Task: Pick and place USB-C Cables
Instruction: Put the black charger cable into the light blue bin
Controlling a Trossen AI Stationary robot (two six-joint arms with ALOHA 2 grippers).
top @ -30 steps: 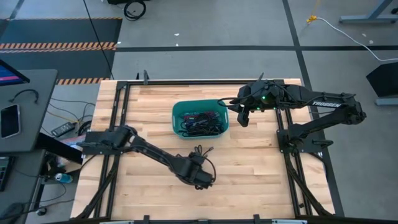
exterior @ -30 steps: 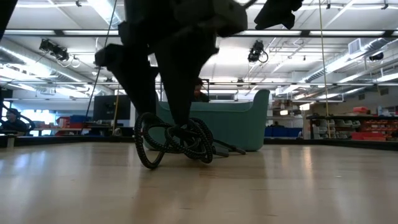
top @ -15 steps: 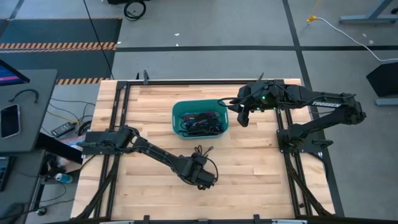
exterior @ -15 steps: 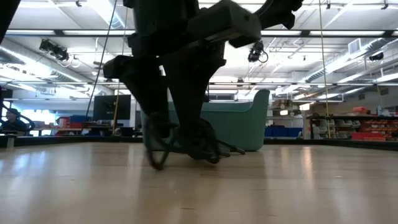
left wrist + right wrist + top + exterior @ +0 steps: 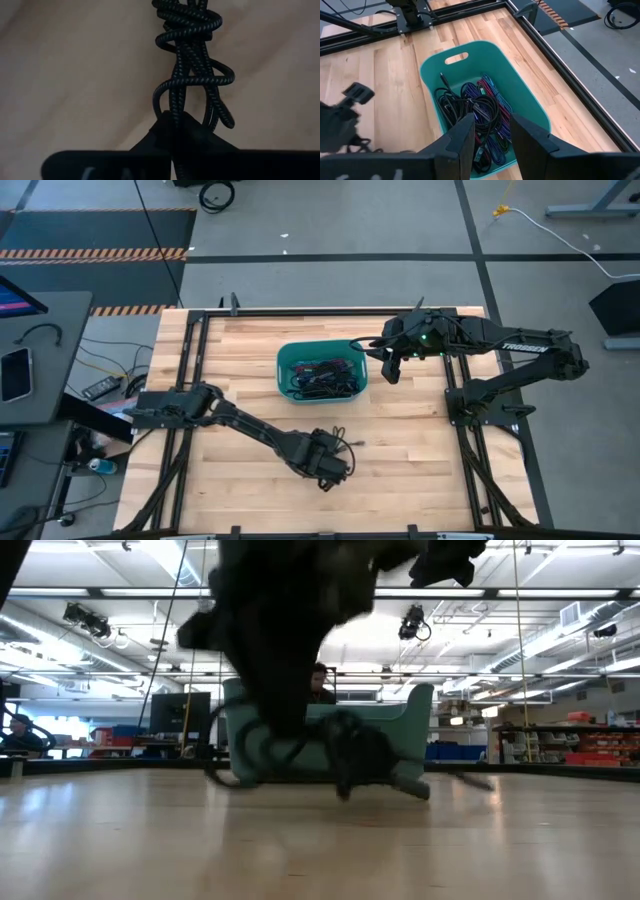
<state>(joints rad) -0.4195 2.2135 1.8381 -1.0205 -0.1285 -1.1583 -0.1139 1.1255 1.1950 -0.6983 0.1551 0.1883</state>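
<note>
Left gripper (image 5: 328, 463) is working low over the table (image 5: 420, 450) at about 6 o'clock from the teal bin (image 5: 283, 364), well apart from it. Its fingers are clamped on a black braided USB-C cable (image 5: 192, 65); in the left wrist view the cable is running straight out from between them, knotted into loose loops over bare wood. In the high view one free end is trailing toward 3 o'clock of the gripper. In the low view the bundle (image 5: 340, 750) is sitting at or just above the tabletop; contact cannot be told.

Judgement: the step in hand is carrying this cable to the bin and setting it down inside. To do it well, the arm should be holding the clamp firm until the bundle is resting fully in the bin, since the loops are slack and could snag a finger on release. Opening should be slow, followed by a straight lift so no loop rides up with the fingers.

The remaining cables (image 5: 475, 117), black, blue and red-toned, are lying tangled inside the bin.

Right gripper (image 5: 390, 364) is waiting just off the bin's 3 o'clock rim, raised, its fingers (image 5: 465, 135) slightly apart and holding nothing.
</note>
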